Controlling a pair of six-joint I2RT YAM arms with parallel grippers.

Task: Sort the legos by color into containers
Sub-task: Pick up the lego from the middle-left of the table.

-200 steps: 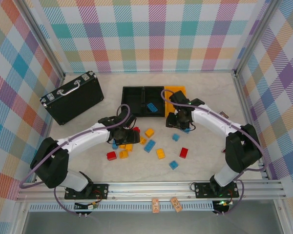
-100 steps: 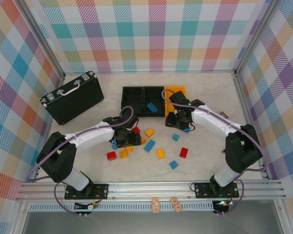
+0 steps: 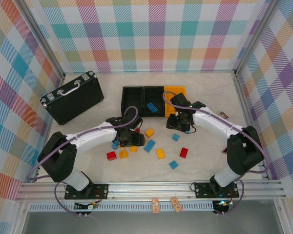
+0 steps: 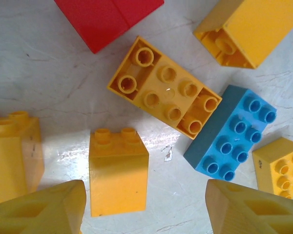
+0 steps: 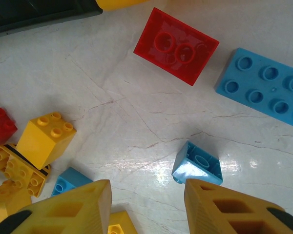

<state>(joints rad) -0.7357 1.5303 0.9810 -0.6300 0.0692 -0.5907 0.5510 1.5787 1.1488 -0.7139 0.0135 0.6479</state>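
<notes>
Standing apart, the fingers of the left gripper (image 4: 144, 195) flank a small yellow brick (image 4: 118, 170) lying close to one of them. The right gripper (image 5: 147, 189) is likewise parted and empty, with a small blue brick (image 5: 198, 165) just ahead of one fingertip.

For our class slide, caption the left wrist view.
Open left fingers hover above yellow, blue and red legos scattered on the table.

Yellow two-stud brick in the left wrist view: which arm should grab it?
Left. The left gripper, open, hangs right over the yellow brick; the right gripper sits farther off, by a small blue brick.
</notes>
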